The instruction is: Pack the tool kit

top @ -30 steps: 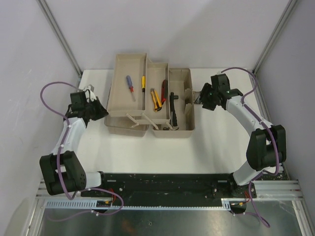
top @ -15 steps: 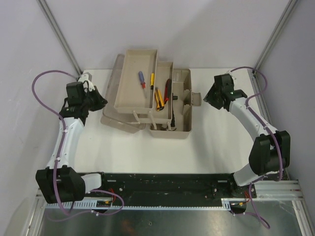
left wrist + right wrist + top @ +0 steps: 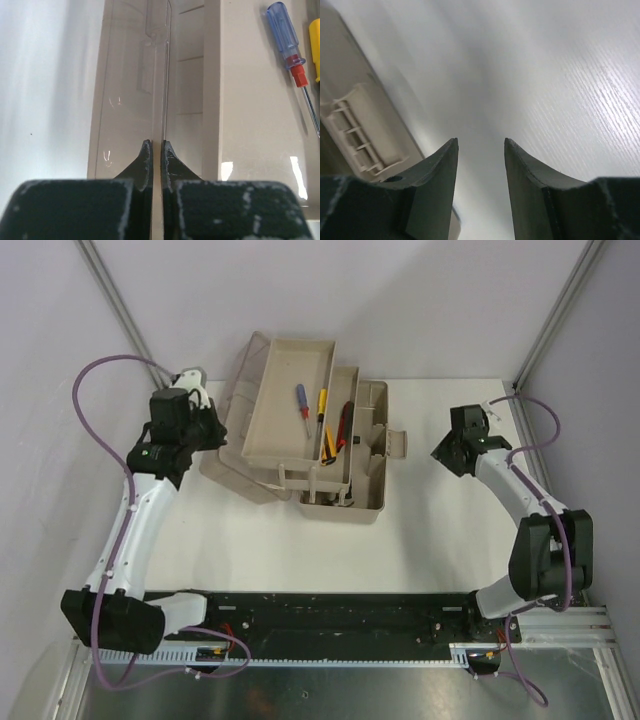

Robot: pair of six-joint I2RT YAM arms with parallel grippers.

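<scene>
Black padded fingers [image 3: 145,167] of the left gripper [image 3: 156,149] were clamped on the thin edge of the translucent lid [image 3: 127,90], the 2 tips nearly meeting with only the plastic between them. Just right of the lid, the left wrist view showed the beige floor of the upper tray [image 3: 250,130]. On it lay a blue-handled screwdriver [image 3: 286,40] with a red collar. A sliver of a yellow-handled tool [image 3: 315,50] showed at the frame's edge.

Seen from above, the lid hung tilted at the left side of the toolbox [image 3: 376,455], which sat at the back middle of the white table [image 3: 420,540]. The upper tray stood lifted above the box and leaned to the left, with the screwdriver and the yellow-handled tool side by side on it. Lower down, a second level held a red-handled tool [image 3: 346,420] and another yellow piece too small to name. A beige latch [image 3: 398,443] stuck out from the right wall of the box.

The right gripper [image 3: 481,150] had its 2 dark fingers spread apart with nothing between them, hovering over bare table. The latch showed at the left of the right wrist view. From above, this gripper was clear of the toolbox, to the right of the latch and not touching it.
</scene>
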